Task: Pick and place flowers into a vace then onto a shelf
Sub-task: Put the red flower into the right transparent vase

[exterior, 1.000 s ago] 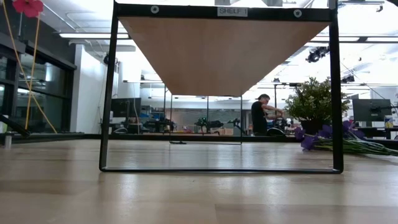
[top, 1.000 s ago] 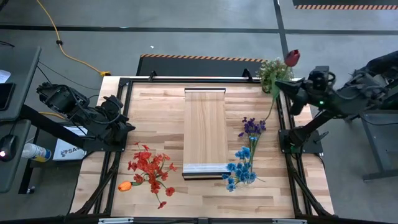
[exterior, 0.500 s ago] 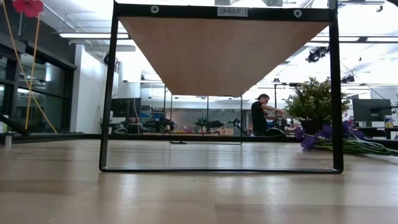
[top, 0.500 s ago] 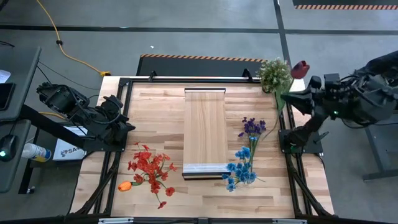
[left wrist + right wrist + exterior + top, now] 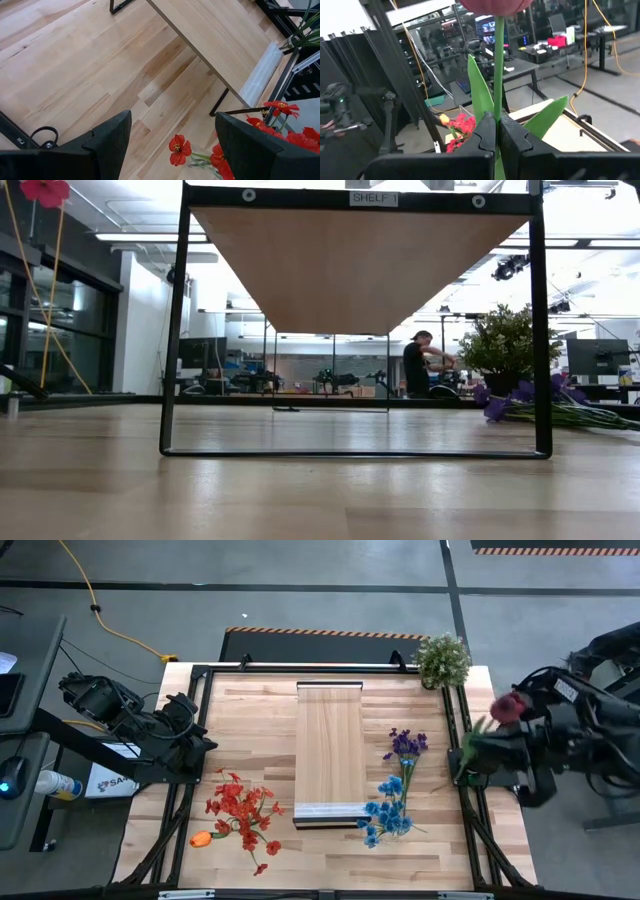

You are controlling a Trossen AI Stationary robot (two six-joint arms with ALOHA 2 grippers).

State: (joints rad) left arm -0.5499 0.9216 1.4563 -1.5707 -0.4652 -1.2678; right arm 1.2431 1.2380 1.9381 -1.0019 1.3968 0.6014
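Note:
My right gripper (image 5: 497, 125) is shut on a dark-red flower (image 5: 510, 705), held in the air just beyond the table's right edge (image 5: 490, 735). My left gripper (image 5: 172, 145) waits open at the table's left edge (image 5: 205, 745), above the red flowers (image 5: 177, 150). The shelf (image 5: 330, 750) stands raised at the table's middle. Red flowers (image 5: 240, 810) and an orange one (image 5: 200, 838) lie left of it. Blue flowers (image 5: 388, 812) and purple flowers (image 5: 405, 743) lie on its right. No vase is in view. My right gripper pinches the flower's green stem (image 5: 496, 107) between its two fingers, some way below the head (image 5: 495, 5), where the leaves (image 5: 480, 90) branch off. The fingers lie across the stem. The flower is lifted clear of the table.
A bushy potted plant (image 5: 442, 658) stands at the far right corner. A black frame (image 5: 200, 675) rims the tabletop. In the low view the shelf's black legs (image 5: 540, 330) and underside (image 5: 360, 260) span the middle, with purple flowers (image 5: 520, 395) at the right. A person shows far behind.
My right gripper has swung with the dark-red flower from above the potted plant at the far right corner toward the near side, outside the table's right edge, turning as it went. The flower stays held and clear of the table.

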